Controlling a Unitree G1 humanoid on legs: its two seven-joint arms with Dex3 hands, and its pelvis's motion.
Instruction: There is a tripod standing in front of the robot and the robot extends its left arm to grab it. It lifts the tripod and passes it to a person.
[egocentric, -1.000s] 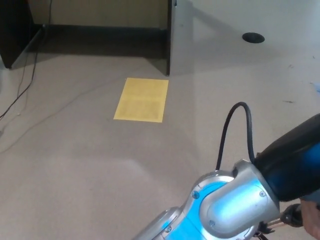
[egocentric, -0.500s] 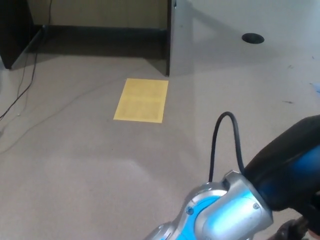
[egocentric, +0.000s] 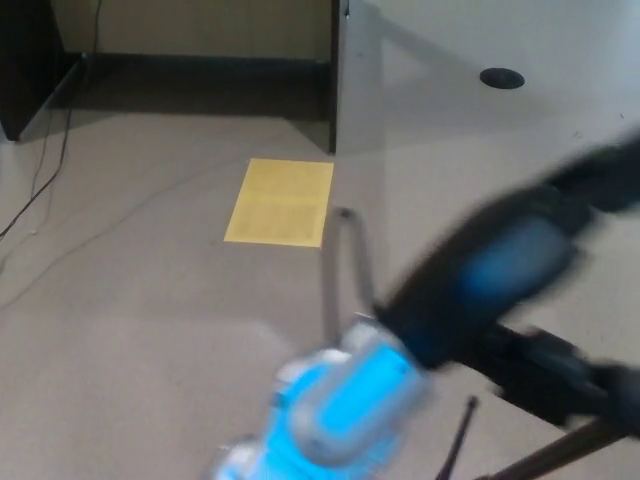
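Here blurred robot arm (egocentric: 440, 320) crosses floor (egocentric: 130, 330); yellow sheet (egocentric: 280, 201) shows no legible writing; hand state unreadable.

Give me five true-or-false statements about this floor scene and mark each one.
1. A yellow sheet lies flat on the floor. True.
2. A robot arm crosses the picture, blurred. True.
3. The round dark grommet sits in the yellow sheet. False: it is in the grey surface at upper right, apart from the sheet.
4. A thin cable trails over the floor at the left. True.
5. A person's hand rests on the sheet. False: nothing lies on it.
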